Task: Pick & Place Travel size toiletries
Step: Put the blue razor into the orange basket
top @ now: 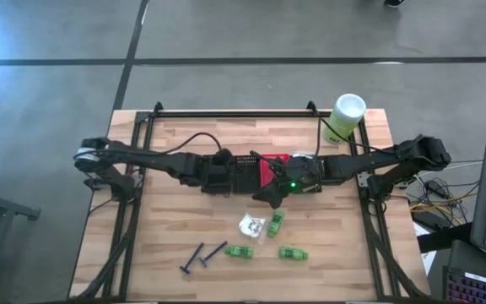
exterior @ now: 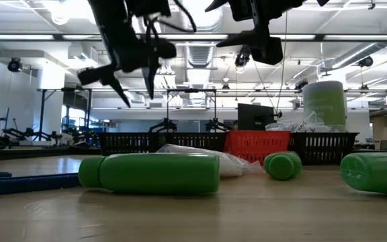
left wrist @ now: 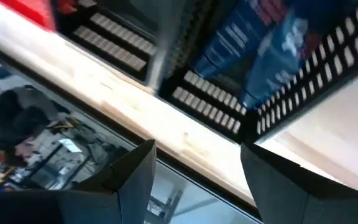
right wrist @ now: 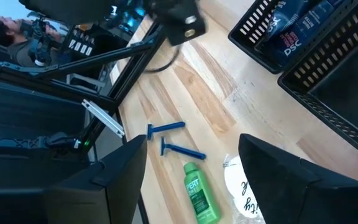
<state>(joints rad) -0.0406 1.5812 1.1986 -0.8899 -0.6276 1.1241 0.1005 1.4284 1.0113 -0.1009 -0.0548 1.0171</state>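
While both open hands, left hand (top: pixel 224 177) and right hand (top: pixel 270 192), hover empty over the baskets (top: pixel 247 174), three bottles (top: pixel 242 252), a packet (top: pixel 252 225) and two razors (top: pixel 201 257) await on the tabletop (top: pixel 175 228).

Both dark arms reach in from opposite side edges of the table and meet over its middle, held up off the surface. The left gripper (left wrist: pixel 194 180) hangs with its two fingers (left wrist: pixel 129 177) spread wide and nothing between them. The right gripper (right wrist: pixel 191 180) sits close beside it, its fingers (right wrist: pixel 278 180) also parted and empty.
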